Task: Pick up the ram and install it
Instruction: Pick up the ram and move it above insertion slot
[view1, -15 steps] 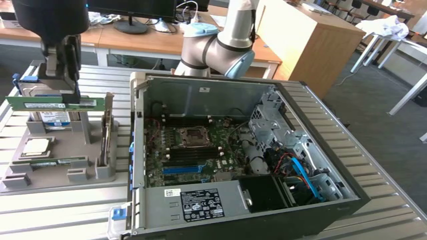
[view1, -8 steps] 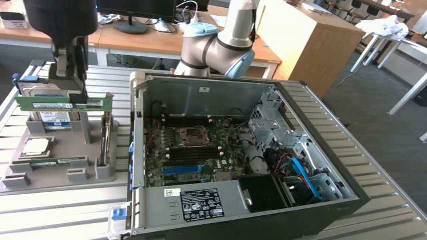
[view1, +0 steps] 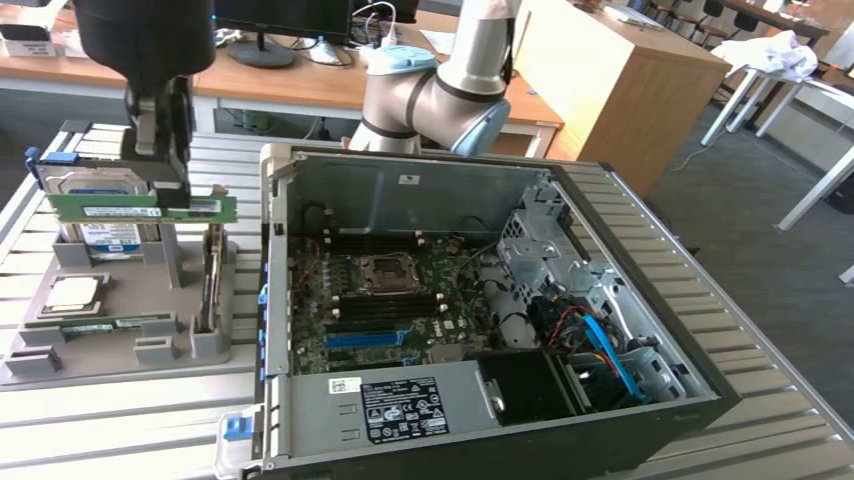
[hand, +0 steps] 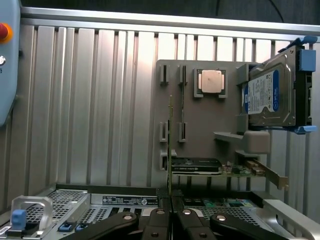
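The ram (view1: 100, 208) is a long green stick with a white label, held level in the air above the grey holder tray (view1: 120, 345) at the exterior view's left. My gripper (view1: 171, 198) is shut on its upper edge, toward its right end. In the wrist view the ram (hand: 170, 140) appears edge-on as a thin line rising from between my shut fingertips (hand: 170, 212). The open computer case (view1: 641, 300) lies to the right, with the motherboard's memory slots (view1: 380, 318) near its middle.
On the tray stand a silver hard drive (view1: 104, 238) (hand: 267, 95), a square processor (view1: 74, 292) (hand: 210, 81), another green stick (view1: 107, 324) and an upright card (view1: 210, 275) (hand: 200, 166). The arm's base (view1: 434, 100) rises behind the case. The slatted table (view1: 120, 420) surrounds everything.
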